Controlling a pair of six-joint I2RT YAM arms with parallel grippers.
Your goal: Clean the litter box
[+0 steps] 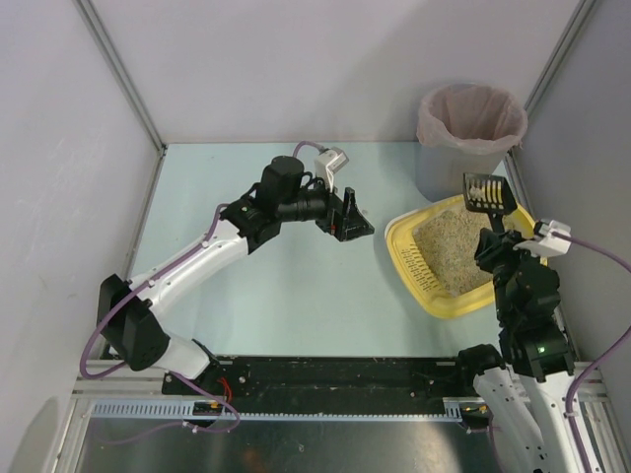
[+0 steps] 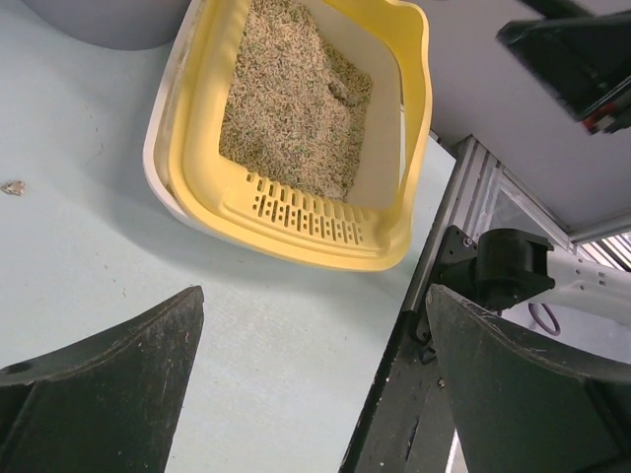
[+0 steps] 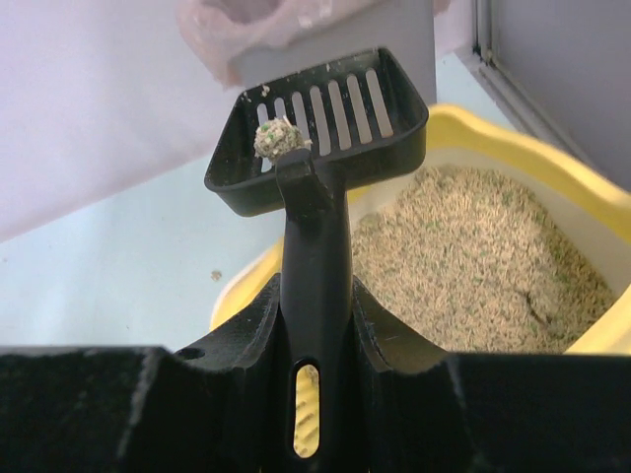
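Note:
The yellow litter box (image 1: 406, 258) with beige litter sits at the right of the table; it also shows in the left wrist view (image 2: 296, 222) and the right wrist view (image 3: 582, 182). My right gripper (image 1: 501, 244) is shut on the handle of a black slotted scoop (image 3: 317, 236). The scoop head (image 1: 486, 192) is held above the box's far edge, near the bin, with one litter clump (image 3: 279, 139) on it. My left gripper (image 1: 352, 227) is open and empty, above the table left of the box.
A grey round bin (image 1: 469, 140) with a pink bag liner stands behind the box at the back right. A small litter crumb (image 2: 14, 187) lies on the table beside the box. White walls enclose the table on three sides.

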